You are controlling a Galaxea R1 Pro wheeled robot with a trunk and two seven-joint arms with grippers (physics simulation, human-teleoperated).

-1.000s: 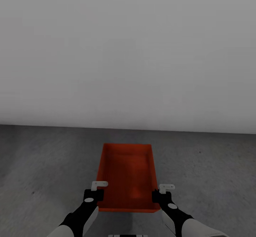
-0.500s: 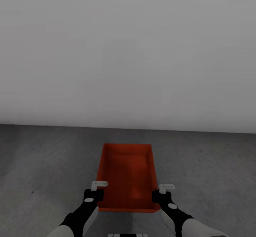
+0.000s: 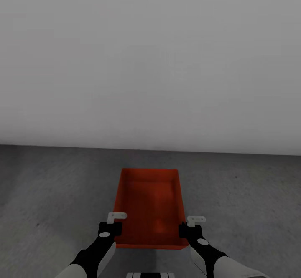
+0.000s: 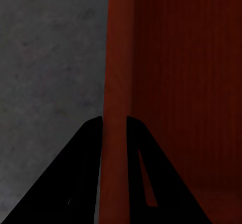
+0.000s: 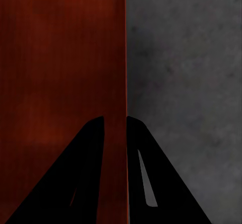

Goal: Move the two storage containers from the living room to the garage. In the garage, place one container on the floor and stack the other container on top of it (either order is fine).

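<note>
View shifted slightly over last second: storage container (image 3: 149, 205) sinking slowly toward garage floor (image 3: 50, 186), near white wall (image 3: 150, 61). Left fingers (image 4: 115, 128) clamped on left wall, right fingers (image 5: 115, 128) on right wall. Already lowering.

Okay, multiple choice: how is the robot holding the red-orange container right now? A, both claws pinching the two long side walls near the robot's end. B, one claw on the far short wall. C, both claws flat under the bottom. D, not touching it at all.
A: the left claw and right claw each straddle a long side wall of the storage container, and both wrist views show the wall between the fingers.
</note>
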